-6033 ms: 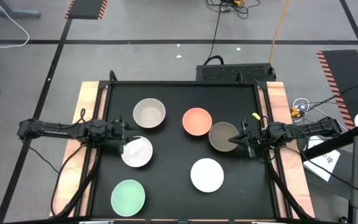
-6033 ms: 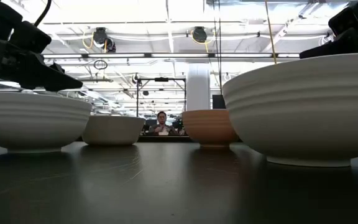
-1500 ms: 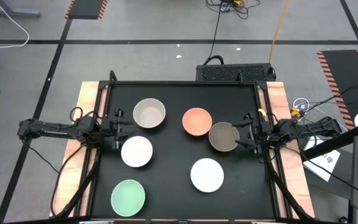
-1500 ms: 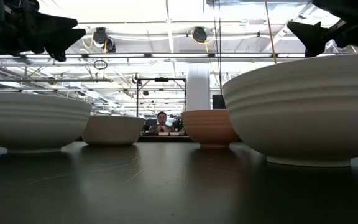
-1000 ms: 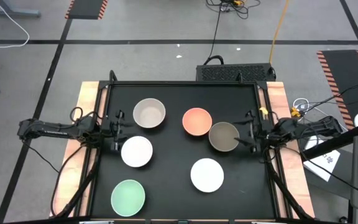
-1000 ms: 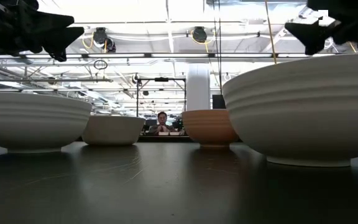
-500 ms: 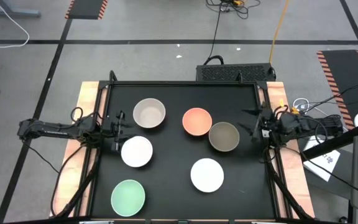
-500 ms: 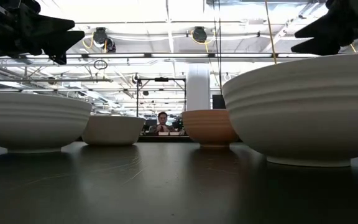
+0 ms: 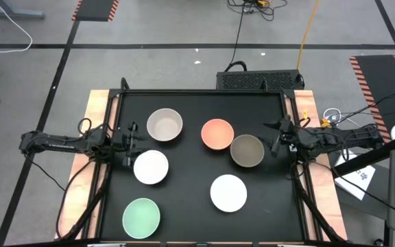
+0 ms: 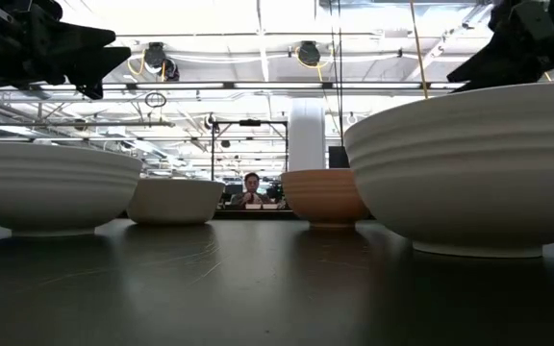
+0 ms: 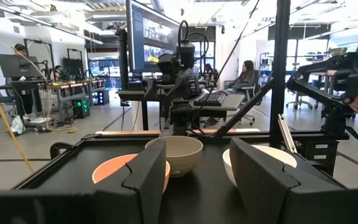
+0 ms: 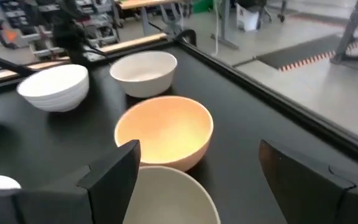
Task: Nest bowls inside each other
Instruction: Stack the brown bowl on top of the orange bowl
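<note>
Six bowls stand on their bases on the black table (image 9: 197,103), each apart from the others: beige-grey (image 9: 164,125), salmon-orange (image 9: 217,134), olive-brown (image 9: 247,150), a white one (image 9: 151,167), a second white one (image 9: 228,193) and mint green (image 9: 141,215). My left gripper (image 9: 129,144) hovers open at the table's left side, between the beige-grey bowl and the nearer white bowl, and in its wrist view (image 11: 197,168) nothing is between its fingers. My right gripper (image 9: 275,137) hovers open just right of the olive-brown bowl (image 12: 173,193), facing the salmon-orange bowl (image 12: 163,134).
A raised dark rail (image 9: 290,165) and wooden strips frame the table. Free black surface lies along the far edge and at the near middle. In the low view a white bowl (image 10: 469,168) fills the right side. A person (image 10: 250,187) sits beyond the table.
My right gripper has tipped up from pointing down at the olive-brown bowl's right rim to nearly level. Its fingertips now point across the table toward the salmon-orange bowl, and it has stayed open. The bowls have not moved.
</note>
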Robot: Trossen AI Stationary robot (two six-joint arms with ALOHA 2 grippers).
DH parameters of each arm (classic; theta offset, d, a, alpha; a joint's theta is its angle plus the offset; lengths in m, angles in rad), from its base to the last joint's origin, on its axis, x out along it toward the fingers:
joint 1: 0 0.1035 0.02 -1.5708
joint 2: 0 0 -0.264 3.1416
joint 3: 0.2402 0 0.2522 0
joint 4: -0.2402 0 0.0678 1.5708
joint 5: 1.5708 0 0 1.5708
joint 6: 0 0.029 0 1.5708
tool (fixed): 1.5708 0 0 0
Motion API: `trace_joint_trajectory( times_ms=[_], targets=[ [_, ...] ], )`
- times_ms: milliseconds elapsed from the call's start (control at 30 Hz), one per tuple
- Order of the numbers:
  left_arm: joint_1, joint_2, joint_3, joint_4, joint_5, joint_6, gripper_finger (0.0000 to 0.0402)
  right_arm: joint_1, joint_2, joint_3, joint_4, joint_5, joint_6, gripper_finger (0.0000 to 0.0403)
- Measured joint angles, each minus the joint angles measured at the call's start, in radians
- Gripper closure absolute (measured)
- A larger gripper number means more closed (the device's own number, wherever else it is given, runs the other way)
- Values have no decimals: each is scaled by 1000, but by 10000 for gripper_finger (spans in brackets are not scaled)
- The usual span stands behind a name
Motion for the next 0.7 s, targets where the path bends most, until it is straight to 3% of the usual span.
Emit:
trace_joint_trajectory(
  times_ms=[167,333,700],
  targets=[
    [0,0,0,0,1,-2,220,-69,66,34,-95,2,150,85],
    [0,0,0,-1,2,-7,220,-133,145,51,-111,-10,180,85],
    [0,0,0,-49,2,-3,220,-296,304,54,-99,-201,223,85]
  ],
)
